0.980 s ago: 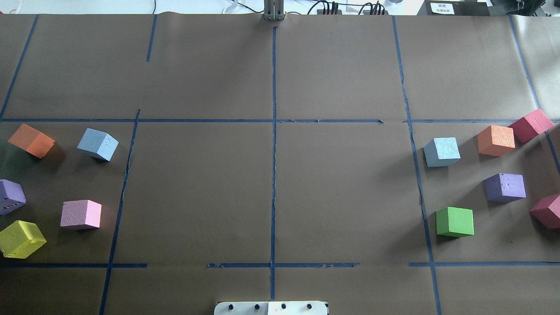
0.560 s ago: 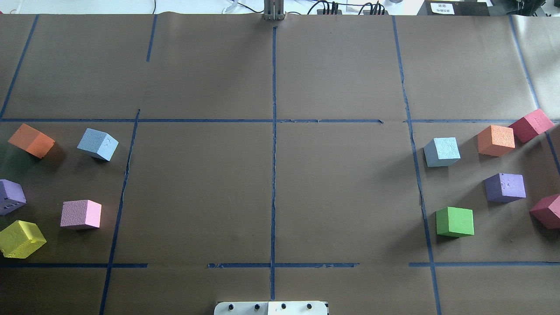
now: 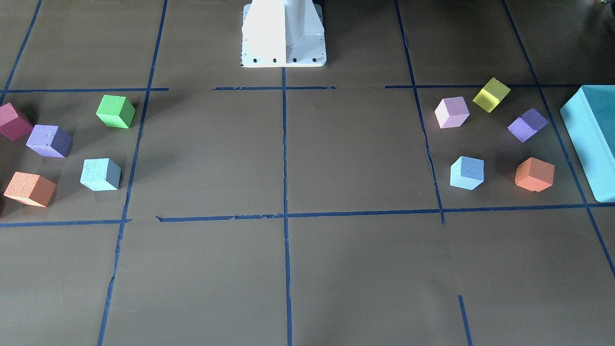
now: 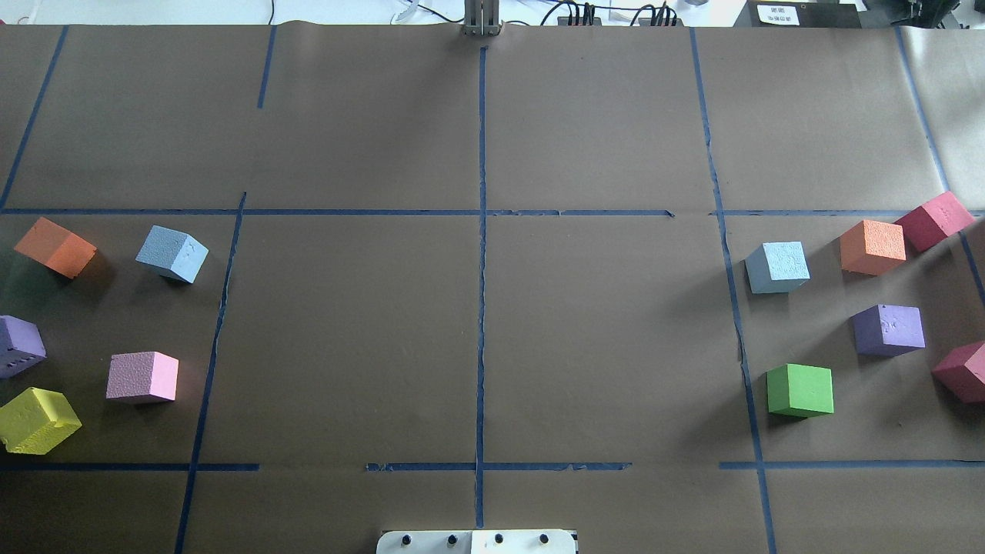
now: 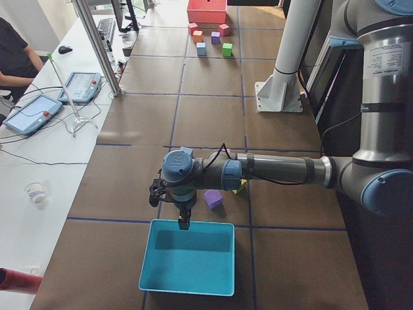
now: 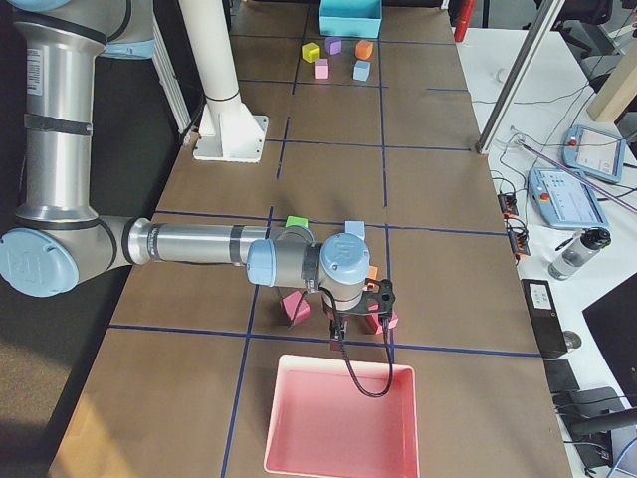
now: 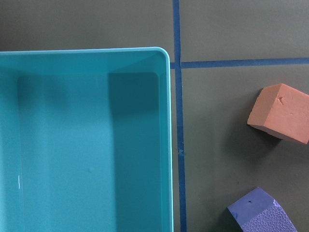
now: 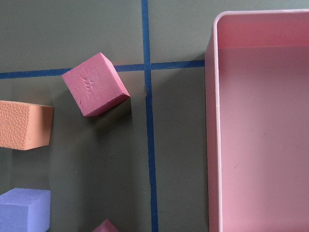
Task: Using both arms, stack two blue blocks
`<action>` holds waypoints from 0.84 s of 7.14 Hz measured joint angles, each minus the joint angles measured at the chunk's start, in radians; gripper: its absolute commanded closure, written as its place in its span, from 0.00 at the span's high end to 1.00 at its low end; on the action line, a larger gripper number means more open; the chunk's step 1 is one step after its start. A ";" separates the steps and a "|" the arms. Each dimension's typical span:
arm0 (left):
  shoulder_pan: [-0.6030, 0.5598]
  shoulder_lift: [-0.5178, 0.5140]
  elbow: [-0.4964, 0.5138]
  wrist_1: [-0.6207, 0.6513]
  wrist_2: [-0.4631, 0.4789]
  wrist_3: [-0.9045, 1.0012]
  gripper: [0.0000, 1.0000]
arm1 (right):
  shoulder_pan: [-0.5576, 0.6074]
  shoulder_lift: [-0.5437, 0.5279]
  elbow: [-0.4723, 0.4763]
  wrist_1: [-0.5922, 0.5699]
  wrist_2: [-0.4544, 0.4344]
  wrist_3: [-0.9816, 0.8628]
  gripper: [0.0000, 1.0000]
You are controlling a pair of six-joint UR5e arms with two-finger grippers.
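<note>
One blue block [image 4: 172, 253] lies on the table's left side, tilted, beside an orange cube [image 4: 55, 246]. It also shows in the front view [image 3: 466, 172]. The other blue block [image 4: 777, 266] lies on the right side and also shows in the front view [image 3: 100, 174]. They are far apart, each resting on the paper. The left gripper [image 5: 184, 223] hangs over the rim of the teal box [image 5: 188, 256]. The right gripper [image 6: 335, 339] hangs by the pink box [image 6: 341, 416]. Both show only in the side views, so I cannot tell if they are open or shut.
On the left lie a purple cube [image 4: 18, 345], a pink cube [image 4: 142, 376] and a yellow cube [image 4: 37, 419]. On the right lie orange [image 4: 872, 246], red [image 4: 933, 219], purple [image 4: 889, 329], green [image 4: 799, 390] and dark red [image 4: 963, 372] cubes. The white pedestal [image 3: 283, 33] stands at mid-table.
</note>
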 measured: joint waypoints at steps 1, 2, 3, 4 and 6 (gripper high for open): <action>0.000 0.000 0.000 0.000 0.000 0.000 1.00 | -0.001 0.014 0.004 0.000 0.000 -0.001 1.00; 0.000 0.000 0.000 0.000 -0.001 0.000 1.00 | -0.004 0.039 0.008 0.001 0.001 0.002 1.00; 0.000 0.000 0.000 -0.001 -0.001 0.001 1.00 | -0.019 0.068 0.012 0.000 0.002 0.009 1.00; 0.000 0.000 -0.001 -0.002 -0.001 0.001 1.00 | -0.045 0.116 0.013 -0.003 0.000 0.012 1.00; 0.000 0.000 -0.001 -0.012 -0.002 0.002 1.00 | -0.113 0.207 0.028 -0.003 0.003 0.055 1.00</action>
